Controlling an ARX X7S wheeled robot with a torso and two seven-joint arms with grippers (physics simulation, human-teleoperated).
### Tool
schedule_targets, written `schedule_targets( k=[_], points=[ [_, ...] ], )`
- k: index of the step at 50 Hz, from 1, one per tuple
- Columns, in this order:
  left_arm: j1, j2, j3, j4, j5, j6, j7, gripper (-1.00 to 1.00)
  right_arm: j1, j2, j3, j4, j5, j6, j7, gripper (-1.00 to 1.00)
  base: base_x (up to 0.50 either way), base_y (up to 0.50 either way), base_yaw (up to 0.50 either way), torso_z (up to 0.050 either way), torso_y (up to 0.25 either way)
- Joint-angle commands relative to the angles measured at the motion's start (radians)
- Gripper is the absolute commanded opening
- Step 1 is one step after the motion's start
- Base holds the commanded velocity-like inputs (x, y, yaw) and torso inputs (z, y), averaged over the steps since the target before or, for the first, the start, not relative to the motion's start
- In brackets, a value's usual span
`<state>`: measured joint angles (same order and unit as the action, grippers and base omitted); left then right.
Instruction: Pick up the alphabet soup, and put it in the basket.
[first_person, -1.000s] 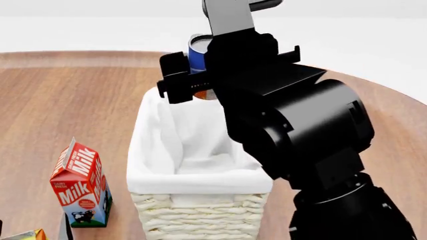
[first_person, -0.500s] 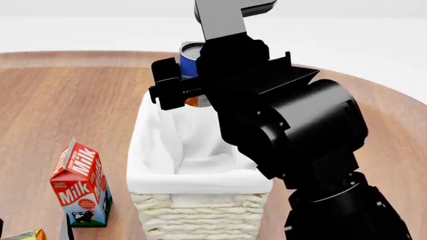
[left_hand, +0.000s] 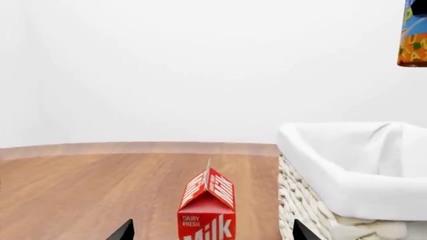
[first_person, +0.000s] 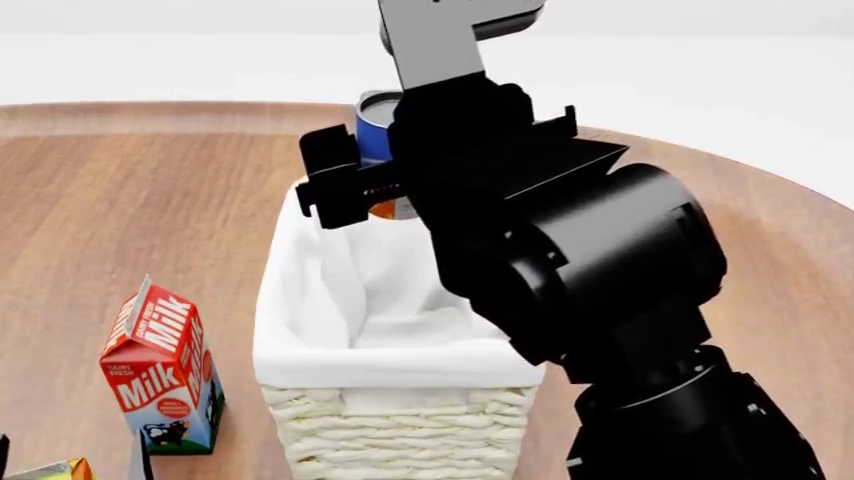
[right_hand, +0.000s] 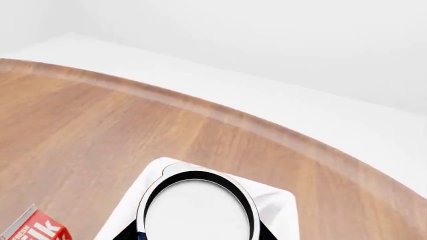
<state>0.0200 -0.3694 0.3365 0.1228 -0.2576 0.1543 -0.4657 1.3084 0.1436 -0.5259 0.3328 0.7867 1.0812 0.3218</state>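
Overhead, the right tool (first_person: 380, 175) is gripping one alphabet soup (first_person: 375, 130) above one basket (first_person: 400, 420); one milk carton (first_person: 160, 370) is standing beside it on the table (first_person: 134, 200). Left tool (left_hand: 208, 232) is spread apart.

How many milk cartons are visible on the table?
1. The milk carton stands upright on the table, left of the basket and apart from it. Others may be hidden behind the right arm.

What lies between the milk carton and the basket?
Only bare wooden table separates the milk carton from the basket, seen in the head view.
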Motion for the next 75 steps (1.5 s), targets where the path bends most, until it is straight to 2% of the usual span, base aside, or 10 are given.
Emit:
schedule_targets(
  k=[1, 10, 34, 47, 75],
  points=[
    [0.008, -0.009, -0.002, 0.012, 0.011, 0.009, -0.009, 1.00, 0.009, -0.003, -0.015, 0.005, -0.027, -0.017, -0.014, -1.00, 0.00, 0.00, 0.00, 0.000, 0.000],
    [0.011, -0.010, -0.012, -0.002, -0.027, 0.036, 0.011, 1.00, 0.009, -0.005, -0.026, 0.023, -0.030, -0.036, -0.019, -1.00, 0.00, 0.00, 0.00, 0.000, 0.001],
    [0.013, -0.013, -0.014, 0.014, -0.001, 0.022, -0.024, 1.00, 0.001, 0.013, -0.039, 0.003, -0.022, -0.044, -0.013, -1.00, 0.00, 0.00, 0.00, 0.000, 0.000],
    [0.006, -0.006, -0.003, -0.002, 0.007, 0.035, -0.020, 1.00, 0.001, 0.018, -0.050, -0.018, -0.015, -0.041, -0.009, -1.00, 0.00, 0.00, 0.00, 0.000, -0.155],
    [0.011, -0.014, 0.006, 0.018, 0.051, 0.032, -0.046, 1.00, 0.008, 0.026, -0.061, -0.035, 0.001, -0.041, -0.003, -1.00, 0.00, 0.00, 0.00, 0.000, -0.047]
  ],
)
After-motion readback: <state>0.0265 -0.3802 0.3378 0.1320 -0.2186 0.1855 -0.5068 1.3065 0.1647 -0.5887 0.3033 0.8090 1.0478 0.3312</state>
